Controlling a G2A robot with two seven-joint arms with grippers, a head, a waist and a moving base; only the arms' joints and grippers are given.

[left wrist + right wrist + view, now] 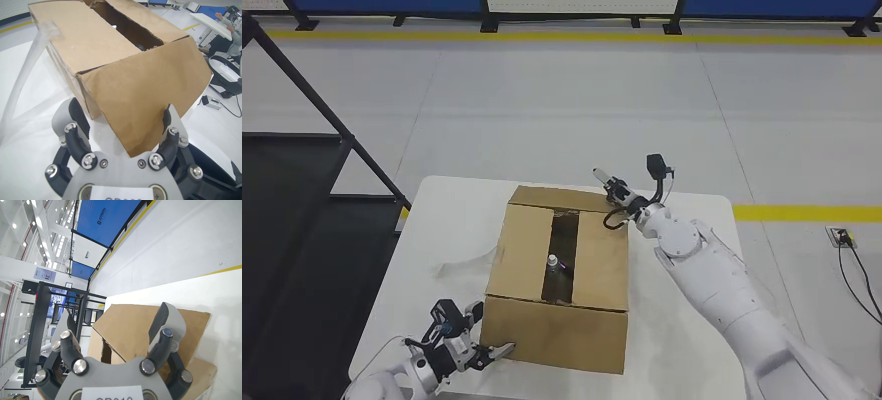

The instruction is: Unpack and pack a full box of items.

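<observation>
The box [562, 270] sits on the desk [422, 300] between the two hands, its long top flaps parted to a narrow gap through which a bottle [553, 263] shows. The left hand [122, 115] has its fingers apart, straddling the corner of the end flap just ahead of it. The right hand [115, 313], also spread wide, hovers over the opposite end. Opening looks barely begun: nothing is unpacked yet, and repacking lies well ahead.
</observation>
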